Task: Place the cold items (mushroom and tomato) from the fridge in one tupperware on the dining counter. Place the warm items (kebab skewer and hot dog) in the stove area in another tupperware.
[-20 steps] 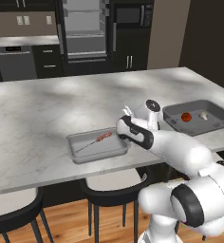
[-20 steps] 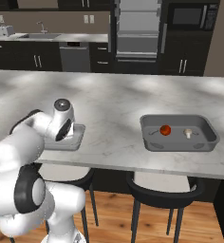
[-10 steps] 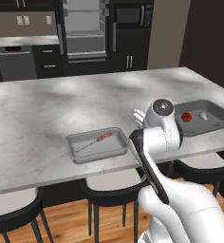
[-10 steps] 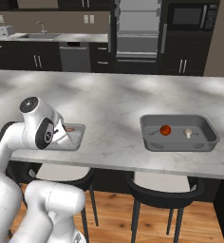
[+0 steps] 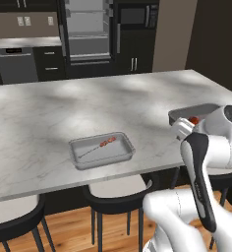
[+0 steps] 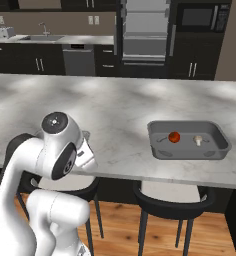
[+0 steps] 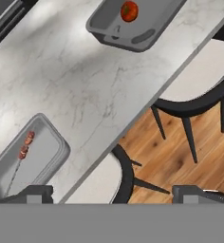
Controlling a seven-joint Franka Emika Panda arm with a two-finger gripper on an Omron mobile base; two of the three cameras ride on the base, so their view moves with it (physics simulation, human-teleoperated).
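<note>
A long marble counter [image 5: 49, 113] fronted dark cabinets [image 6: 40, 62]; black stools [image 6: 172, 200] stood on the wooden floor [image 7: 180, 156] beneath.

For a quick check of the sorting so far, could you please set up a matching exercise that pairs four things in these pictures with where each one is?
Things:
1. tomato
2. mushroom
3. kebab skewer
4. stool

Places:
A. alone in the tray near the counter's front edge
B. on the wooden floor, tucked under the counter
C. in the other tray, on its left side in the right base view
D. in that same tray, to the right of the red item

Pairs: 1-C, 2-D, 3-A, 4-B
</note>
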